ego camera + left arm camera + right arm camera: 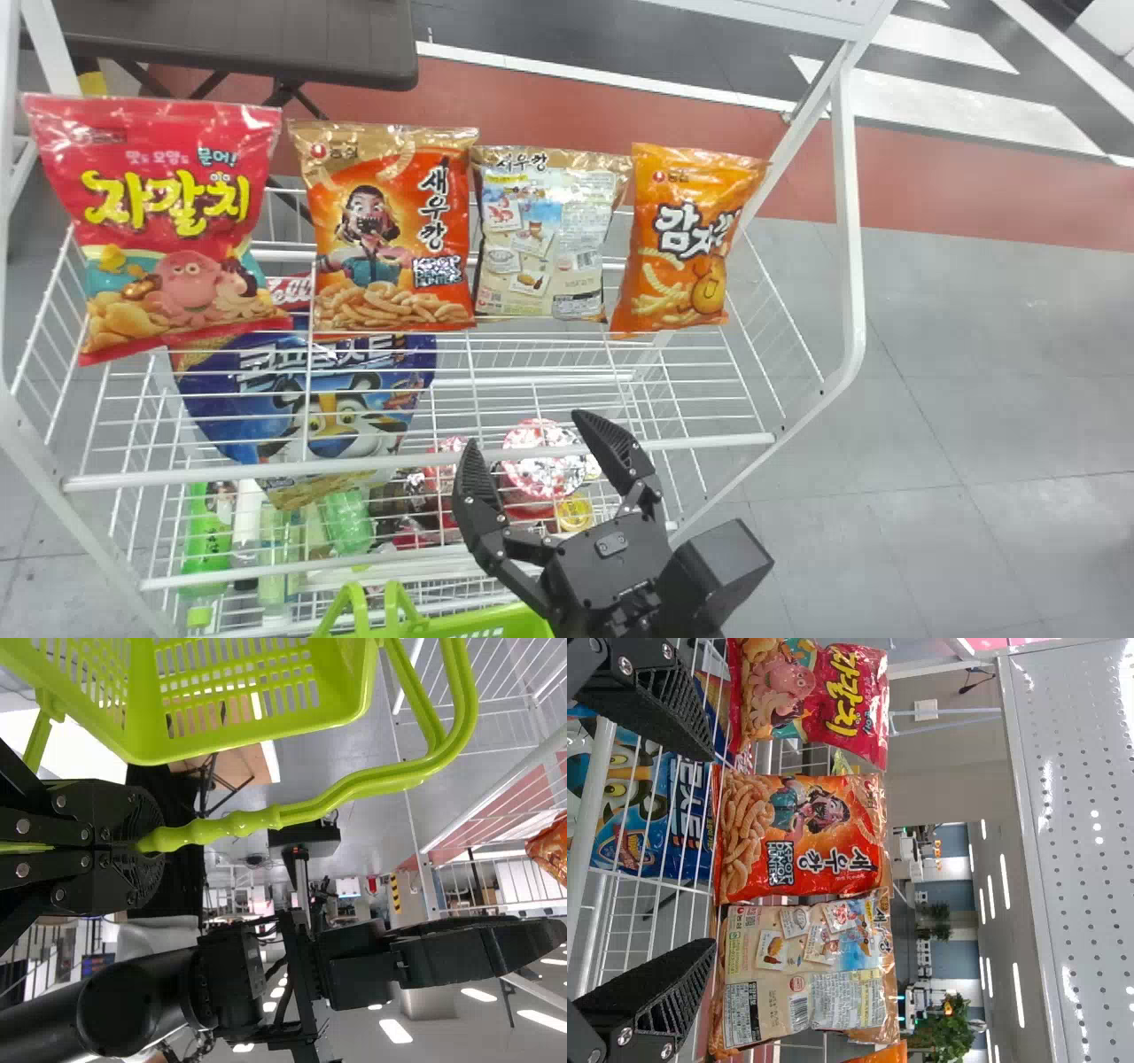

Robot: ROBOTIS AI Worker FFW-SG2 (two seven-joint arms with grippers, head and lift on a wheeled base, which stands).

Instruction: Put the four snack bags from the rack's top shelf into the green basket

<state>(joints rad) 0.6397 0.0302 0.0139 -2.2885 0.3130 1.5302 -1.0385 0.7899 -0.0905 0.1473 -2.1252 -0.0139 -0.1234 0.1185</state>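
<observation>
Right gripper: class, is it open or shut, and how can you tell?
Open. The right gripper has its two fingers spread well apart, with nothing clasped between them.

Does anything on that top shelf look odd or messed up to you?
One thing: the third snack bag from the robot's left has its back facing out, with small print, little pictures and a barcode. The other three bags show their bold fronts, so it looks turned around. I see no spill or tear.

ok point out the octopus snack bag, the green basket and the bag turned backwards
Octopus snack bag (173,217): head view, middle of front.
Green basket (345,687): left wrist view, side wall.
Backwards bag (802,970): right wrist view, printed back.
</observation>
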